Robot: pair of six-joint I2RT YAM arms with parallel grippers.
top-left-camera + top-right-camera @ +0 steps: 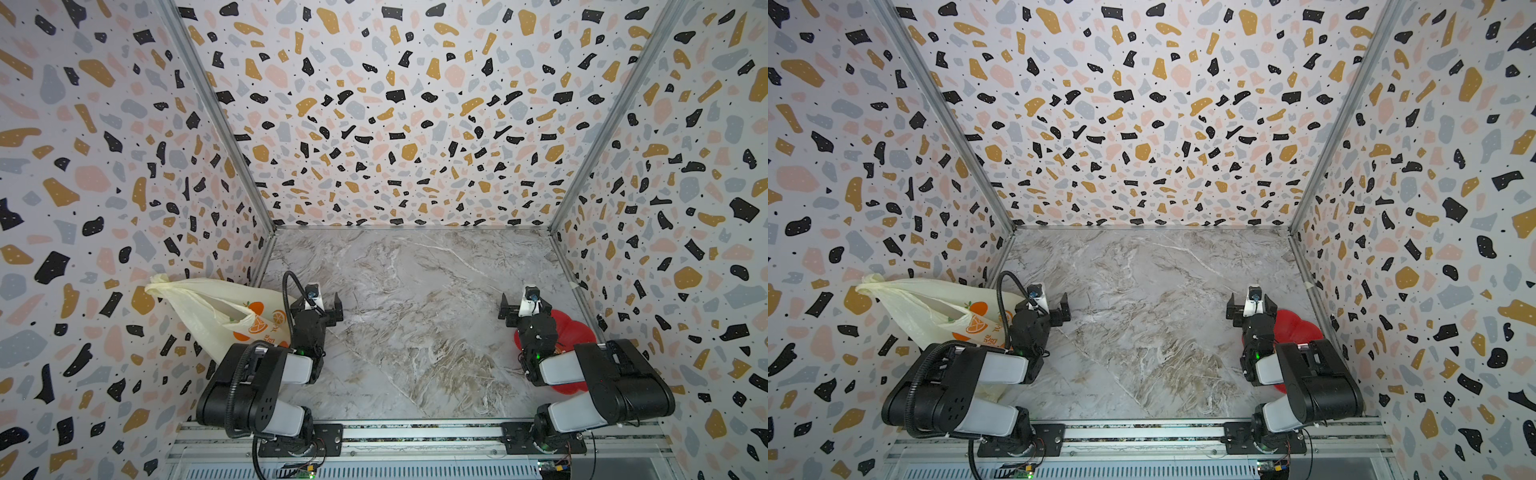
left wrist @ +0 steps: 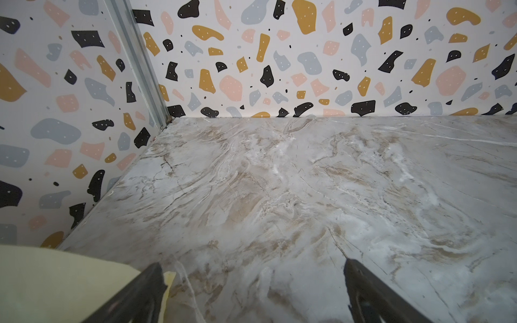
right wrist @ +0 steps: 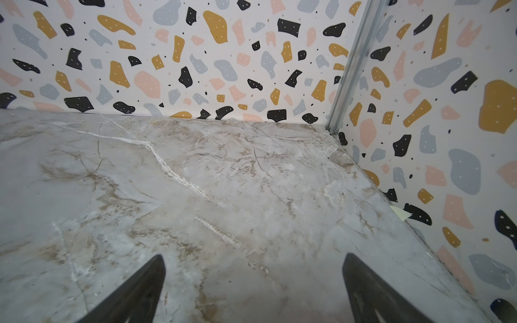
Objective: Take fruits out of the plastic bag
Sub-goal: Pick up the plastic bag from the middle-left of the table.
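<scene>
Plastic bag [image 1: 199, 303] at left edge, red plate [image 1: 575, 332] at right edge, both jaws wide, marble table [image 1: 415, 311] open between.

The bag [image 1: 199, 311] lies at the left edge of the table [image 1: 415, 291], leaning against the left wall [image 1: 104, 208]. It is just left of my left gripper [image 1: 318, 309] and partly behind my left arm [image 1: 257, 374]; in the left wrist view it sits right beside one finger [image 2: 134, 296]. The plate [image 1: 579, 332] lies on the table by the right wall [image 1: 685, 208], under my right arm [image 1: 602, 374], just right of my right gripper [image 1: 525, 307]. My grippers hang well apart, the table's middle between them.
</scene>
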